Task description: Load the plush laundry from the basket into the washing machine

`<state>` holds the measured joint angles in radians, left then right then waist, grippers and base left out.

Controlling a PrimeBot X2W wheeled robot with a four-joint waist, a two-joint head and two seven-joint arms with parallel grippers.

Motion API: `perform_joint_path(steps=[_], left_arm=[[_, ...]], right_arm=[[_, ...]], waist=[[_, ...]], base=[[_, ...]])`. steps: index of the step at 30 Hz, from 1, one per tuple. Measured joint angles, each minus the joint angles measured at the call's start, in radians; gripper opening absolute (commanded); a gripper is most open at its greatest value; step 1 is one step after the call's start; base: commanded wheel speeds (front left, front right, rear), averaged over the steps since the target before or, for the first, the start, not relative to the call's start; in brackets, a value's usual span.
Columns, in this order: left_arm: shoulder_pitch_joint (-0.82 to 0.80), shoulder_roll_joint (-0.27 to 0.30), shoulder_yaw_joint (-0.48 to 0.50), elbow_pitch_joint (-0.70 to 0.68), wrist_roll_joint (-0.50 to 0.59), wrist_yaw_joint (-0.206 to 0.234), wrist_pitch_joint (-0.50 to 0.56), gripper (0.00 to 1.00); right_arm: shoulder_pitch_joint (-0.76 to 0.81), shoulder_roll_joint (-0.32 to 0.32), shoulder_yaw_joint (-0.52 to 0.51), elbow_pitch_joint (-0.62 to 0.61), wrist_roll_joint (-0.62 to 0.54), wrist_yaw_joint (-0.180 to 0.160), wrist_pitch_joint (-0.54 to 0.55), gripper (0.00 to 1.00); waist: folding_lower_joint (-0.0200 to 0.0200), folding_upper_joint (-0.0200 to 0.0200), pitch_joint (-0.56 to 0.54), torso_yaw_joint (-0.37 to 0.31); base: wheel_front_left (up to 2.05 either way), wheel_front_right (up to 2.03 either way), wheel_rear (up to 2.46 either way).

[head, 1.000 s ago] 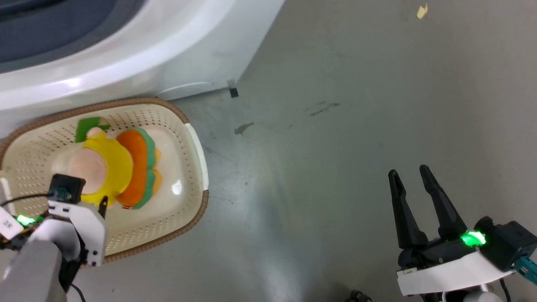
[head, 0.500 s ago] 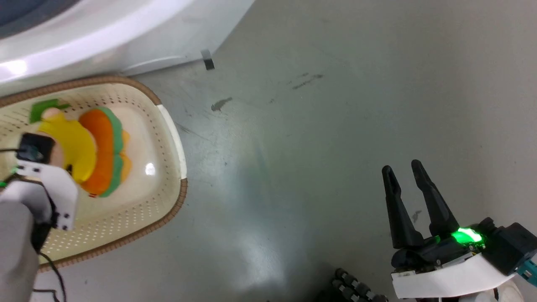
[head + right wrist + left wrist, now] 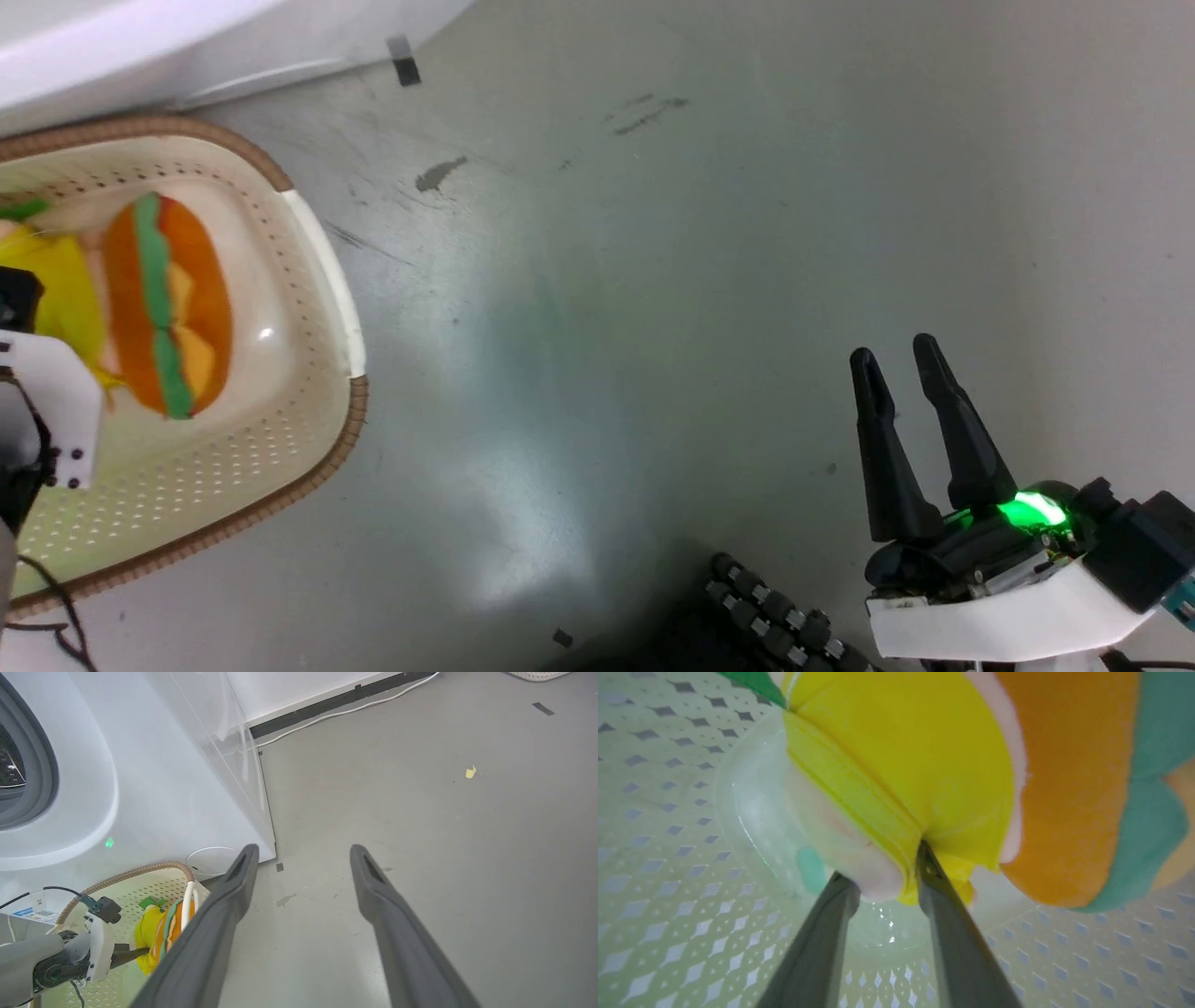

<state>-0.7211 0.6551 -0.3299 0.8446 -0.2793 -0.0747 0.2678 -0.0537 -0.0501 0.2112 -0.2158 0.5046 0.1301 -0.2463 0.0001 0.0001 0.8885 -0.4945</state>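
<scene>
Plush laundry (image 3: 163,299): inside the basket (image 3: 350,420), at 9 o'clock in the head view, cut off by the frame edge. Left gripper (image 3: 882,872): fingers pinched on the toy's yellow-and-peach fold; whether the toy touches the basket's bottom cannot be told. Washing machine (image 3: 163,788): just beyond the basket rim at 11 o'clock, port cropped. Right gripper (image 3: 892,350): 4 o'clock, fingers parted, holding nothing, above bare grey floor (image 3: 653,280) with open room all around.

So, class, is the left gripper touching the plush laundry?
Touching. The left wrist view shows the left gripper shut on the plush laundry, both fingers pressing into its yellow top and peach head.
</scene>
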Motion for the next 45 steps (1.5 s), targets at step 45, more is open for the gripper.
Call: perform_joint_path(steps=[45], left_arm=[[0.415, -0.407, 0.074, -0.125, -0.201, -0.020, -0.522, 0.00]], right_arm=[[0.113, 0.000, -0.186, 0.145, -0.319, 0.000, -0.011, 1.00]], waist=[[-0.0004, 0.0000, -0.688, 0.286]], base=[[0.00, 0.00, 0.00]])
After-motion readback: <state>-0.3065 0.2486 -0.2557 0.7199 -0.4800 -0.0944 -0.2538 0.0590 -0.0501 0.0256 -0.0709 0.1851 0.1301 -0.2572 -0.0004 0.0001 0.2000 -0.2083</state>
